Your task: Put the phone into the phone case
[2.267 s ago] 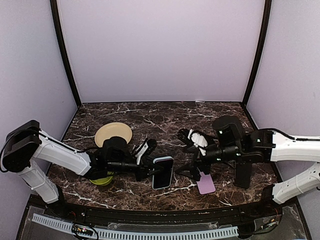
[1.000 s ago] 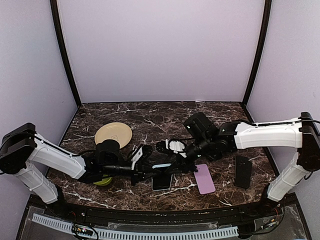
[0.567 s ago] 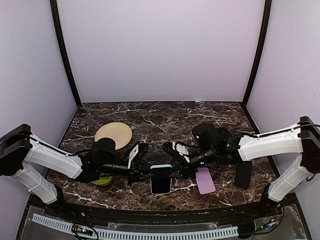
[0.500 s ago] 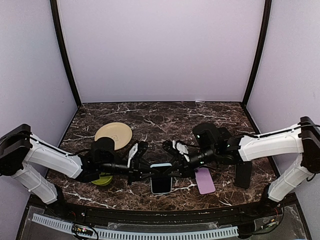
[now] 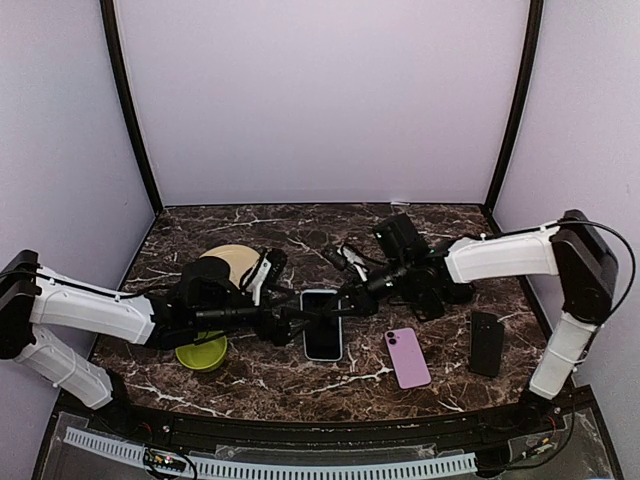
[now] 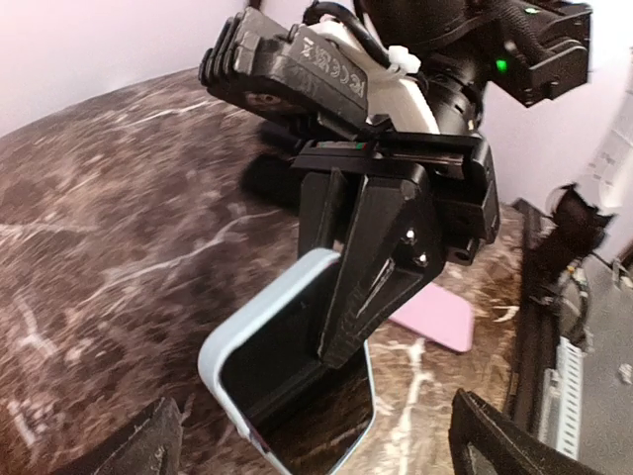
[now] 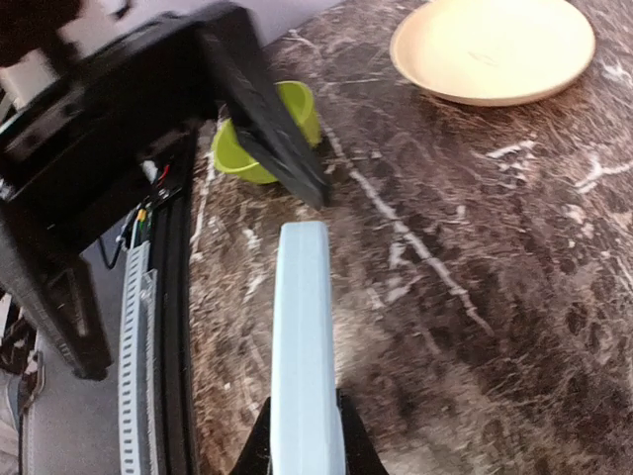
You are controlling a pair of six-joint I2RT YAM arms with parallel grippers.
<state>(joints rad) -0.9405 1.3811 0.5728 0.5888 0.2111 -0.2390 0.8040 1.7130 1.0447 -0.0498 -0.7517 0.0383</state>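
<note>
Right gripper [image 7: 302,445] clamps the blue-edged phone's [image 5: 322,325] far end at mid-table, left gripper [image 6: 321,440] splayed wide beside it; a shallow pinch and a level phone seem wisest for seating it.

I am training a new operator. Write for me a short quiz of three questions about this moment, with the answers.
1. True or false: the left gripper is open.
2. What does the right gripper clamp? A) green bowl B) light-blue phone C) beige plate
3. Fill in: the pink item lies to the phone's ___ side (the robot's own).
Key: 1 true; 2 B; 3 right.
</note>
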